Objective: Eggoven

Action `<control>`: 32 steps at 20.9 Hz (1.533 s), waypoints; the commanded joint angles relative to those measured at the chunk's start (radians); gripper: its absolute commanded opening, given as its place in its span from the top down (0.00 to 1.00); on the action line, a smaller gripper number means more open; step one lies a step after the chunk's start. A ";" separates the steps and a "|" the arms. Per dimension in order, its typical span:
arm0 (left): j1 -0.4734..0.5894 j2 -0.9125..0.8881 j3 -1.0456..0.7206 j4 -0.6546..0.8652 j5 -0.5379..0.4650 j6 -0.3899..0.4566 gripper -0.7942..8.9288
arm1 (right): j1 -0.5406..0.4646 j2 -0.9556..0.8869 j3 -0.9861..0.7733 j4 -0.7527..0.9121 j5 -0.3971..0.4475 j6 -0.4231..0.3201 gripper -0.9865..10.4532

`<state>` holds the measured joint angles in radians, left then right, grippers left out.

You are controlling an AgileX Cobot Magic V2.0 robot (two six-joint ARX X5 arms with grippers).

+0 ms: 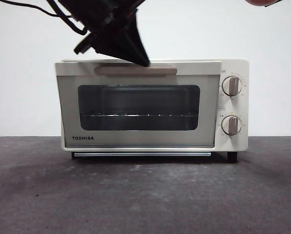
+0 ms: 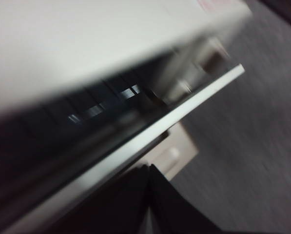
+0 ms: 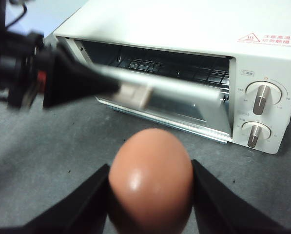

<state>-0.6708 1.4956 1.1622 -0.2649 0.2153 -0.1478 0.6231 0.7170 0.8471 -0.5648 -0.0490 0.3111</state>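
My left end effector [image 1: 135, 53] sits at the beige handle [image 1: 157, 70] on the top edge of the oven [image 1: 135, 105] door; in the right wrist view its dark tip meets that handle and the door stands tipped ajar, with the wire rack [image 3: 169, 66] showing through the gap. Its own wrist view is badly blurred, so I can't tell for certain how its jaws stand, though they look pressed together, hooking the handle rather than pinching it. The handle is a stiff bar fixed to a hinged door, so I'd expect it to swing down on a steady pull taken near the bar's middle.

Over to the right, my right end effector [image 3: 150, 195] is clenched on the egg [image 3: 150, 178], one black jaw on each flank, and the egg hangs well apart from the oven, in front of the door and clear of the dark surface [image 3: 62, 146]. I judge the egg light, smooth, slippery and brittle: hold it across its widest part with gentle pressure only.

Count: one oven, one egg, one handle, two knobs [image 3: 262, 97], one rack
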 commanded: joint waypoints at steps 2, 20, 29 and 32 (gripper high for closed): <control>-0.055 0.035 -0.006 -0.093 -0.013 0.007 0.91 | 0.010 0.005 0.012 0.010 0.004 -0.012 0.91; -0.114 -0.115 -0.006 -0.231 -0.013 -0.003 0.91 | 0.008 0.090 0.011 0.017 0.024 -0.003 0.91; 0.123 -0.459 -0.117 -0.374 -0.005 0.029 0.91 | 0.007 0.459 0.011 0.329 0.020 0.030 0.91; 0.211 -0.572 -0.237 -0.379 0.026 0.029 0.91 | 0.006 0.584 0.011 0.463 0.020 0.050 0.91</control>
<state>-0.4561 0.9184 0.9207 -0.6525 0.2367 -0.1360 0.6224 1.2907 0.8471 -0.1143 -0.0296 0.3443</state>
